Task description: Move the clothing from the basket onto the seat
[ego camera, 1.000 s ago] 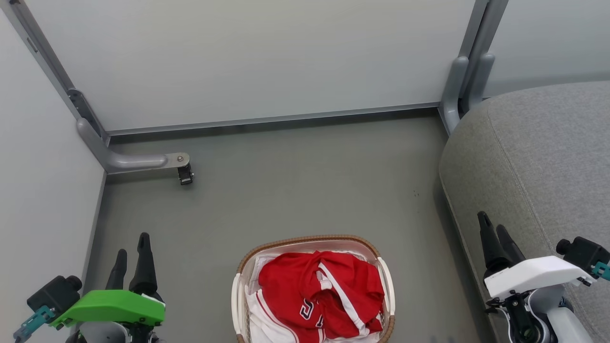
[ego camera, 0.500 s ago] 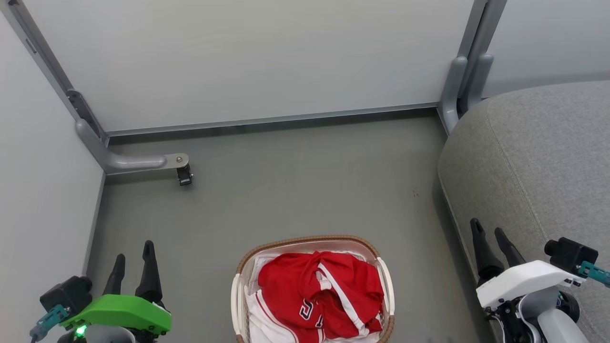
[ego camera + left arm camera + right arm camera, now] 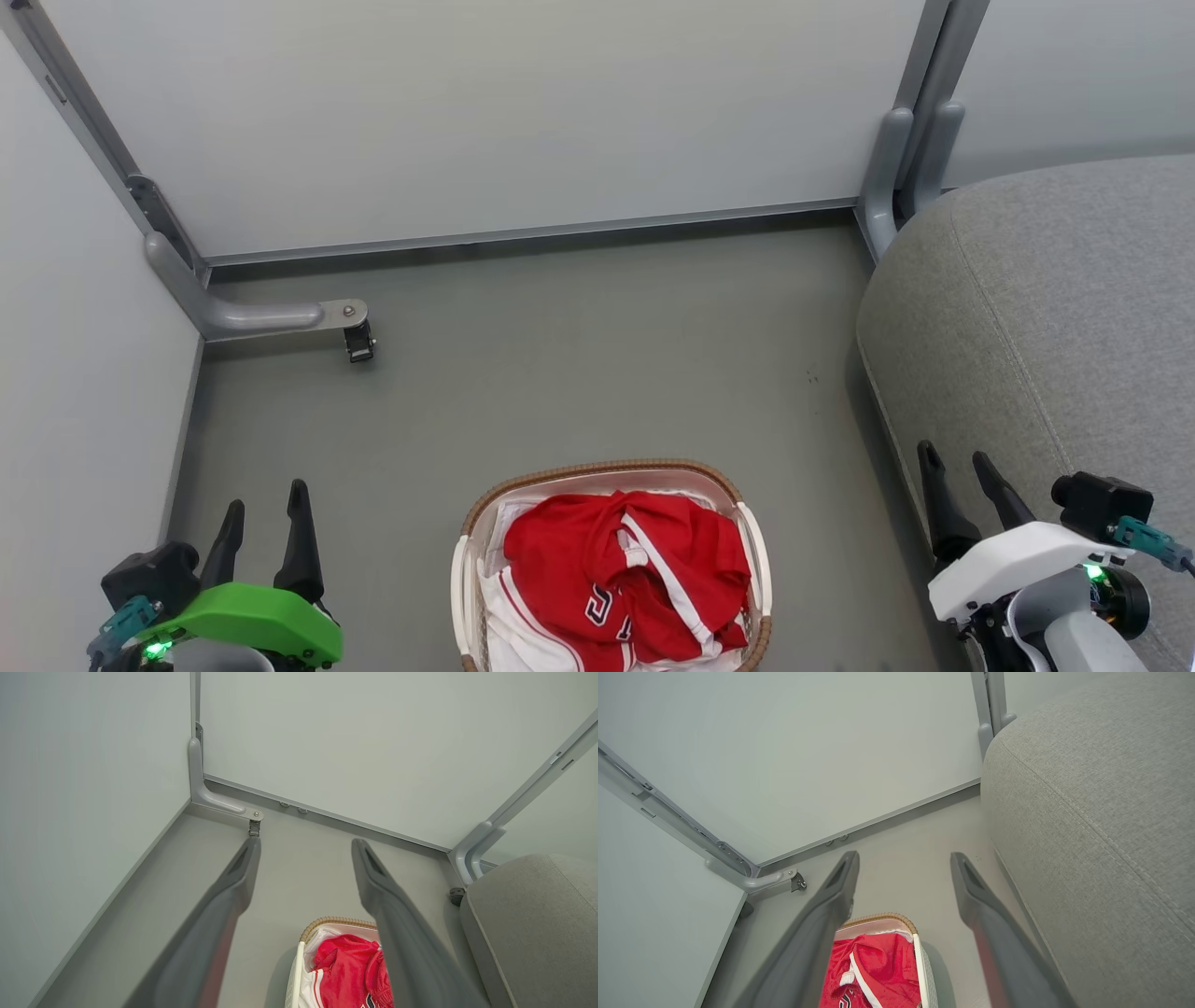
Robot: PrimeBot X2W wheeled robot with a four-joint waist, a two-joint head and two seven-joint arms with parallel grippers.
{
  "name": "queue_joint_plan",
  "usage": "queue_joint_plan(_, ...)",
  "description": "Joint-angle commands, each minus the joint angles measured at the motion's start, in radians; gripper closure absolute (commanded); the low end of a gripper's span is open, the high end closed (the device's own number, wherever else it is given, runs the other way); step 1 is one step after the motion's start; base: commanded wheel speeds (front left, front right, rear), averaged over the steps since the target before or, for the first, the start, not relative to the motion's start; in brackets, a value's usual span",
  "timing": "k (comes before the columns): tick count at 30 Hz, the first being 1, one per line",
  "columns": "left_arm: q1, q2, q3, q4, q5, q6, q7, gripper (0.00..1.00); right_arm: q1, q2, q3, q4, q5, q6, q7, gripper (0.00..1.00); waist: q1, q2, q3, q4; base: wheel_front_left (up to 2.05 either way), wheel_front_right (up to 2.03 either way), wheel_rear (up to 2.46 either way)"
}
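The clothing (image 3: 625, 569), a crumpled red heap with white stripes and dark letters, lies in the cream basket with a brown woven rim (image 3: 602, 467) on the floor at the bottom centre. Over the white liner it also shows between each gripper's fingers as clothing (image 3: 348, 966) and clothing (image 3: 878, 970). The grey seat (image 3: 1055, 327) rises at the right, empty. My left gripper (image 3: 266, 497) hangs open left of the basket. My right gripper (image 3: 953, 453) is open over the seat's front edge. Both hold nothing, as the left gripper (image 3: 306, 841) and right gripper (image 3: 904, 855) show.
Pale partition walls close off the back and left. A grey metal foot with a small black caster (image 3: 359, 341) juts out at the back left corner. A grey post (image 3: 896, 168) stands behind the seat. Bare grey floor (image 3: 579, 373) lies beyond the basket.
Both grippers have slid down toward the bottom edge of the head view, still open. The basket and clothing have not moved.
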Motion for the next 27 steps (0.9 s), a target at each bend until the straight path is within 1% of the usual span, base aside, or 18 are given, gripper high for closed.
queue_joint_plan(1,-0.021,0.009,0.001,-0.002,0.031,-0.001,-0.011,0.0,-0.021,-0.005,0.002,-0.001,-0.029,0.0,-0.01,0.0,0.0,0.0,0.0,0.0,0.0,0.0,0.0)
queue_joint_plan(16,-0.013,0.004,0.013,0.013,0.167,-0.002,-0.045,0.0,-0.013,0.006,-0.014,0.009,-0.185,0.0,-0.045,0.0,0.0,0.0,0.001,-0.002,0.0,0.0,0.0)
queue_joint_plan(27,-0.013,0.005,0.007,0.029,0.244,-0.002,-0.068,0.0,0.002,0.014,-0.031,0.018,-0.287,0.0,-0.067,0.0,0.0,0.0,0.0,-0.003,0.0,0.0,0.0)
